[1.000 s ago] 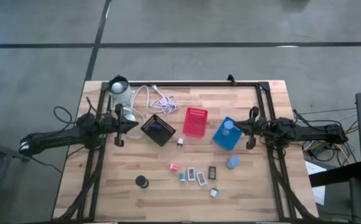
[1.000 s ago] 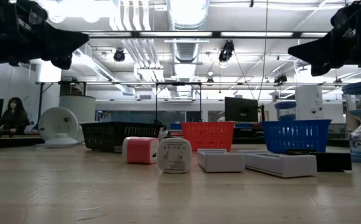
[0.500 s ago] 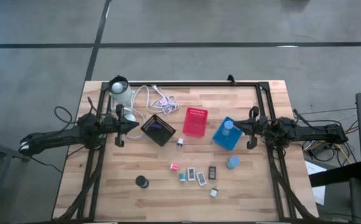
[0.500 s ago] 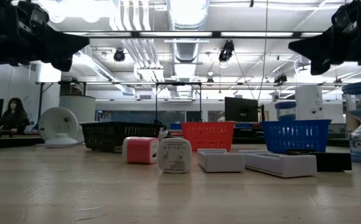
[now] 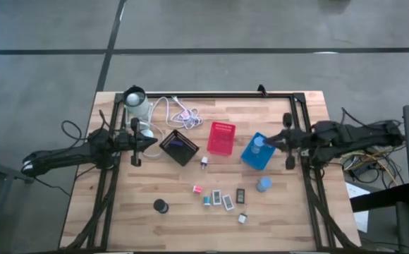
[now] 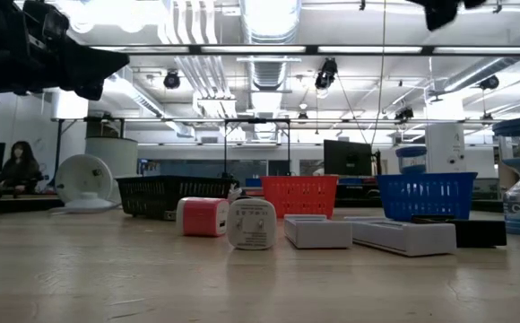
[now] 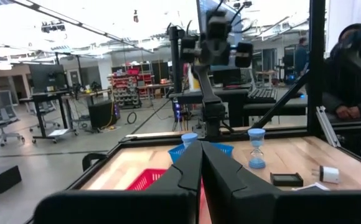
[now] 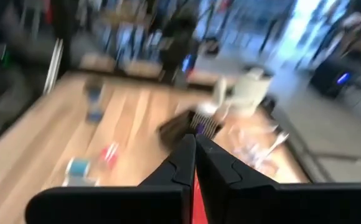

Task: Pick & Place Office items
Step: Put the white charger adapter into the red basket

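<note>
— Where are the office items?
— Scattered mid-tabletop toward the near edge: a pink block (image 5: 197,189), a black disc (image 5: 161,205), a pale-blue round piece (image 5: 263,185).
— And the pincers?
— Left pincer (image 5: 155,142) beside the black bin (image 5: 179,147), fingers together. Right pincer (image 5: 266,142) over the blue bin (image 5: 257,152), also closed, empty.

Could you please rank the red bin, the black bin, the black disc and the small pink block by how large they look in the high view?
1. Black bin and red bin: look alike.
2. Black disc.
3. Pink block.
</note>
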